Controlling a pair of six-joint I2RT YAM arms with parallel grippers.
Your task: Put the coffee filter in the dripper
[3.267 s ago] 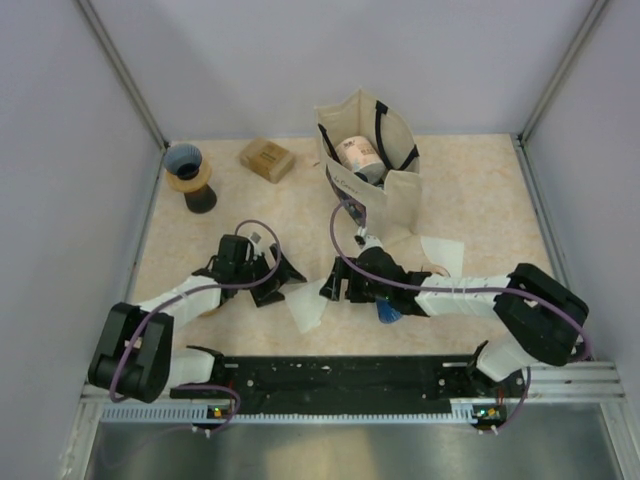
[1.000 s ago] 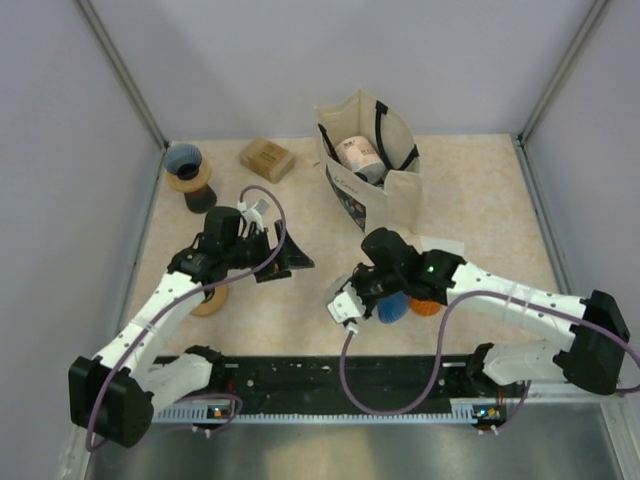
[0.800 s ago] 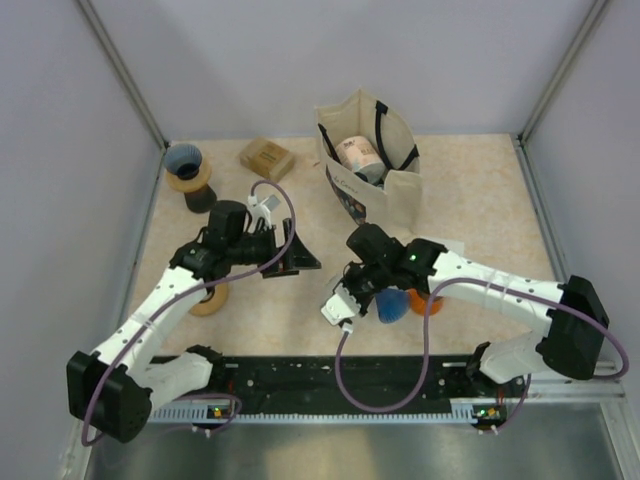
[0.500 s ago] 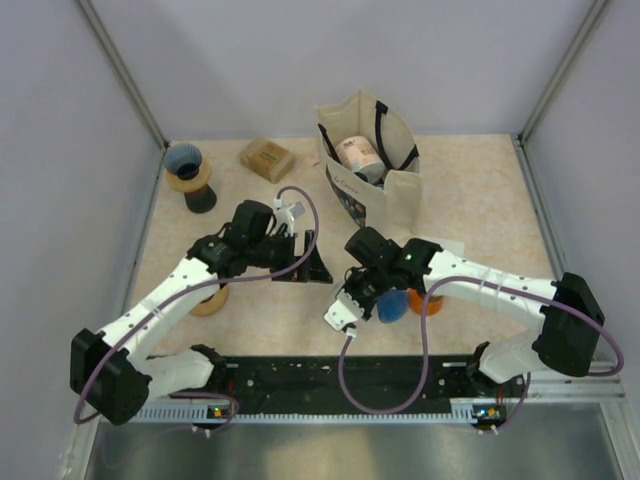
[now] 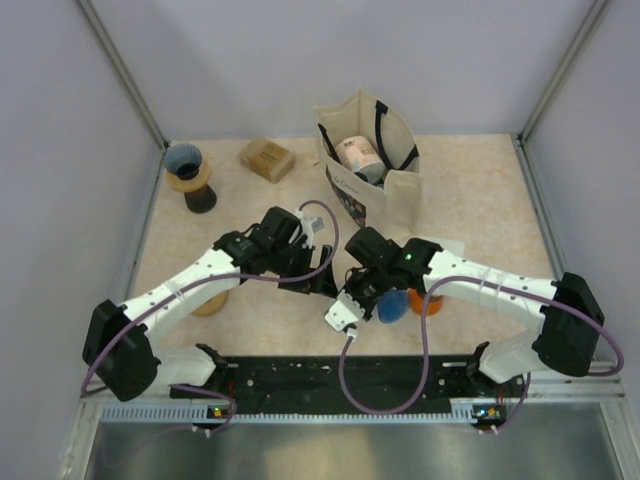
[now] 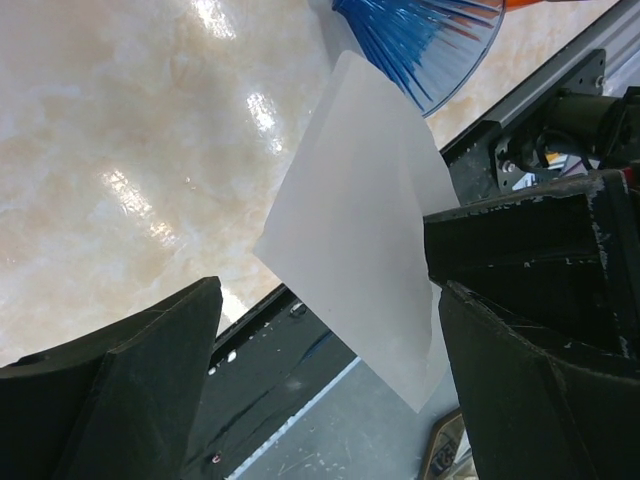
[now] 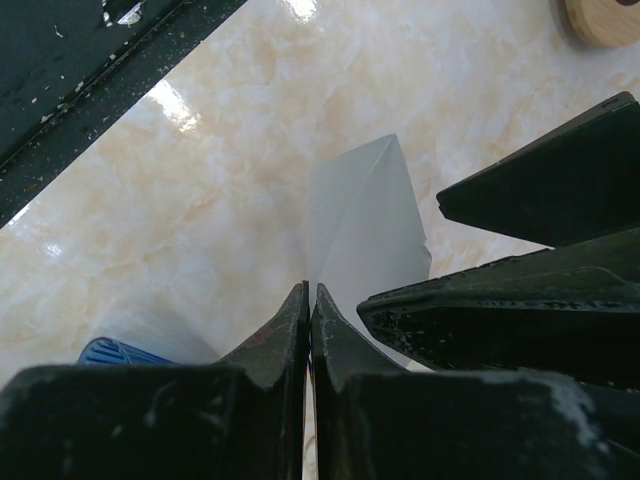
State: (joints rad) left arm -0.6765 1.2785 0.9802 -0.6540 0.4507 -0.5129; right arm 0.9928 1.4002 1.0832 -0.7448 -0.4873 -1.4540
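Observation:
A white folded coffee filter (image 5: 338, 315) hangs over the table, pinched at its upper edge by my shut right gripper (image 5: 352, 298). The right wrist view shows the jaws (image 7: 311, 292) pressed together on the filter (image 7: 365, 220). A blue ribbed dripper (image 5: 392, 303) lies just right of it, its rim also visible (image 6: 430, 45). My left gripper (image 5: 318, 280) is open, and its two fingers straddle the filter (image 6: 360, 270) without touching it. In the right wrist view those left fingers (image 7: 540, 170) sit close beside the paper.
A grey ribbed cup on a wooden collar and black stand (image 5: 188, 175) is at the back left. Also here: a brown box (image 5: 267, 158), a canvas tote (image 5: 385, 185) holding a roll, another white paper (image 5: 445, 248), an orange piece (image 5: 428, 303), a wooden ring (image 5: 210, 300) and the black front rail (image 5: 330, 375).
My left arm has swung right until its open jaws came around the filter. The right gripper has shut on the filter and lifted it beside the blue dripper.

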